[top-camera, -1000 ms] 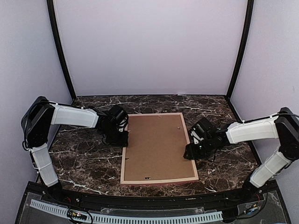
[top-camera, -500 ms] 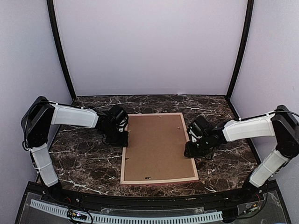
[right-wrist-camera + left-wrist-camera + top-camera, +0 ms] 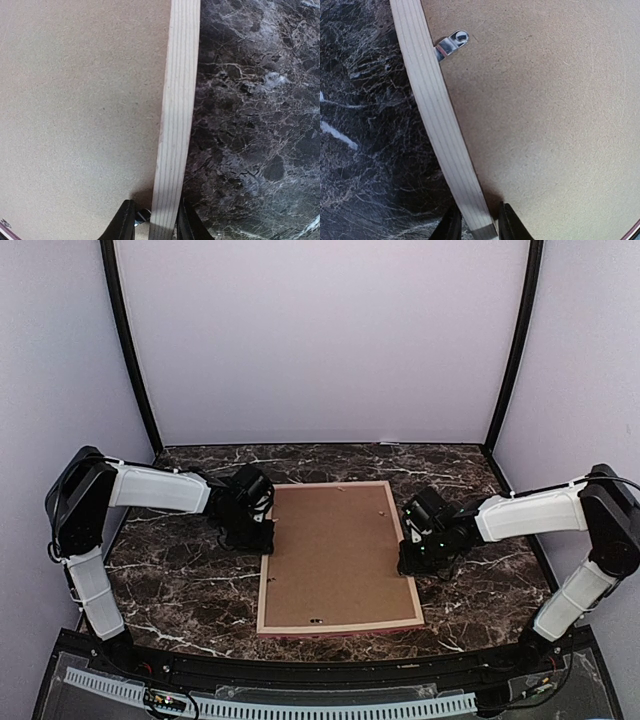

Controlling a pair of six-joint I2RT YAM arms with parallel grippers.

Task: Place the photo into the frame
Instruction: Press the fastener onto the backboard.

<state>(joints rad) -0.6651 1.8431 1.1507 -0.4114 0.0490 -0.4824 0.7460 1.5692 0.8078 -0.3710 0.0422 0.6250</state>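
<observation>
Jaws astride both long rails of the frame (image 3: 340,626)
On the left gripper (image 3: 480,227) the jaws pinch the left rail, along from a metal clip (image 3: 451,42). On the right gripper (image 3: 152,222) they straddle the right rail with a sliver of gap boardside, so I cannot tell if they grip. The frame lies face down mid-desk (image 3: 180,580), backing board (image 3: 335,550) up, and no photo shows. Any lift should probably rise evenly on both sides.

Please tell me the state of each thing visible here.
frame: lying flat, back side up, gripped on both side rails.
backing board: seated inside the frame.
metal clip: turned over the board.
left tool: shut on the frame's rail.
right tool: shut on the frame's rail.
</observation>
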